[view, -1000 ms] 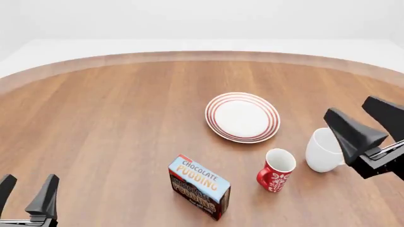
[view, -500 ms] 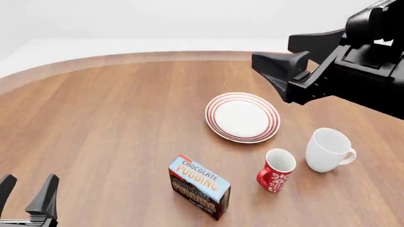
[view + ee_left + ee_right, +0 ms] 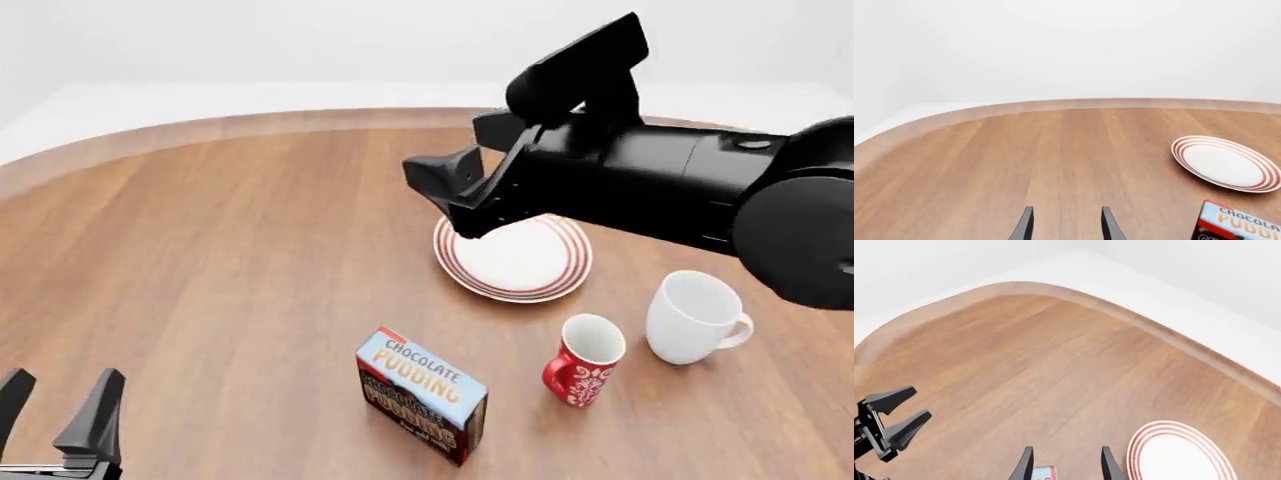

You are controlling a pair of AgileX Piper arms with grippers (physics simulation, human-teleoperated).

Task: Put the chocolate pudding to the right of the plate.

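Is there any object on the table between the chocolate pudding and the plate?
No. In the front view, only bare wood separates the chocolate pudding from the plate. The red mug stands off to the right of that stretch.

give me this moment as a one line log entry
right gripper: open, above plate | left gripper: open, idle | chocolate pudding: untouched, on table

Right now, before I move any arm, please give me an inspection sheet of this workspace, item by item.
Surface: round wooden table, brown grain, pale edge.
Job's things: blue-topped chocolate pudding carton upright, near side; white red-ringed plate beyond it, partly hidden by right arm.
Clutter: red patterned mug and plain white mug, right of the carton.
Grippers: left gripper open, low at near-left edge; right gripper open, raised, holding nothing.
Cables: nothing seen.
Surroundings: plain white backdrop.
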